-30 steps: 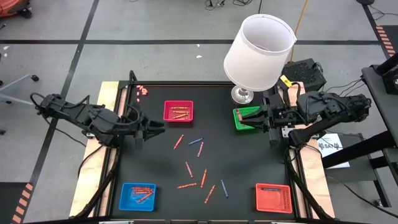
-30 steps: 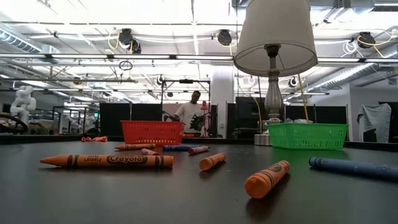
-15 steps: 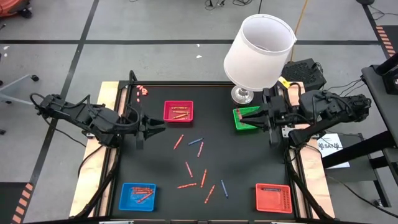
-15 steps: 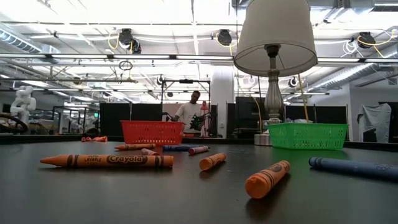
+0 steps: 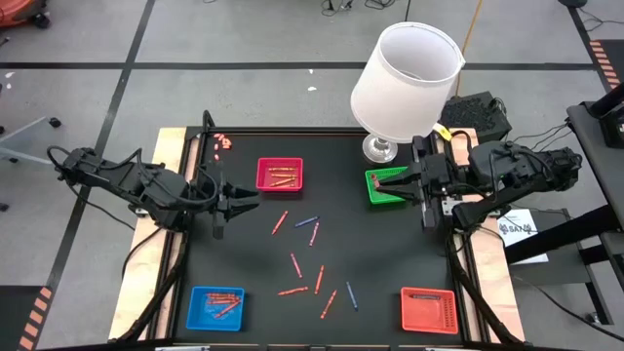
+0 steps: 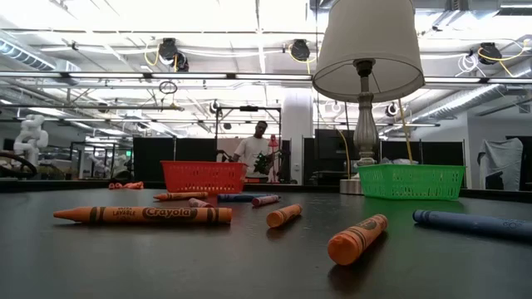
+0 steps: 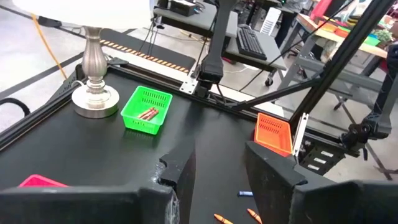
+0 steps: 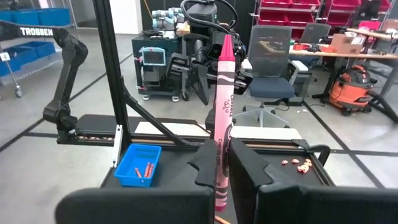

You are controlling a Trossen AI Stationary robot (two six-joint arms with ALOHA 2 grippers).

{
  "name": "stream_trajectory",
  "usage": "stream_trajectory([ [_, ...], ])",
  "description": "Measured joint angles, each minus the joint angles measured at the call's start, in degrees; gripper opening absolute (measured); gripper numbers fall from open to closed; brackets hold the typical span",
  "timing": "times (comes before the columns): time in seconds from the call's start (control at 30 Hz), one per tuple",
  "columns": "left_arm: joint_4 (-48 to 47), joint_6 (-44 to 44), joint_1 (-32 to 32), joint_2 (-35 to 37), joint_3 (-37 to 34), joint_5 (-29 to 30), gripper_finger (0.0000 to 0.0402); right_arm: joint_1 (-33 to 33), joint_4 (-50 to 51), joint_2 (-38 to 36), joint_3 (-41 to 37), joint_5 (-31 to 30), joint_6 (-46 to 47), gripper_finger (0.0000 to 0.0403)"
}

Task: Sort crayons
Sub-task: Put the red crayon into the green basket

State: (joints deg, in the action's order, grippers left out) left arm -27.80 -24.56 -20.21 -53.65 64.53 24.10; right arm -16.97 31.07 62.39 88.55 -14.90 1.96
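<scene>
Right pincer (image 8: 224,163) pinches a pink crayon (image 8: 222,106) upright — seemingly above green tray (image 5: 388,185); left pincer (image 7: 214,163) spread.

Between the right gripper's (image 8: 222,163) two dark fingers (image 8: 208,163) stands a slim pink wax crayon (image 8: 223,106), pinched upright with its tip at twelve o'clock. At about eight o'clock from it sits a small square blue plastic tray (image 8: 138,165) holding a few red crayons (image 8: 148,168). At four o'clock, a few pale pink scraps (image 8: 297,163) lie on the black table edge (image 8: 273,153). Behind stands the other dark arm (image 8: 200,37).
</scene>
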Motion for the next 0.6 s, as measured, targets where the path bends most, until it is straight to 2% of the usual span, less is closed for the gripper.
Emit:
stream_trajectory([
  [0.17, -0.1, 0.0, 0.0, 0.0, 0.0, 0.0, 0.0139, 0.0, 0.0, 0.0, 0.0, 0.0, -2.8, 0.0009],
  [0.33, -0.1, 0.1, 0.0, 0.0, 0.0, 0.0, 0.0139, 0.0, 0.0, 0.0, 0.0, 0.0, -10.1, 0.0009],
  [0.6, -0.1, 4.1, 0.0, 0.0, 0.0, 0.2, 0.0139, 0.0, 0.0, 0.0, 0.0, 0.0, -17.9, 0.0009],
])
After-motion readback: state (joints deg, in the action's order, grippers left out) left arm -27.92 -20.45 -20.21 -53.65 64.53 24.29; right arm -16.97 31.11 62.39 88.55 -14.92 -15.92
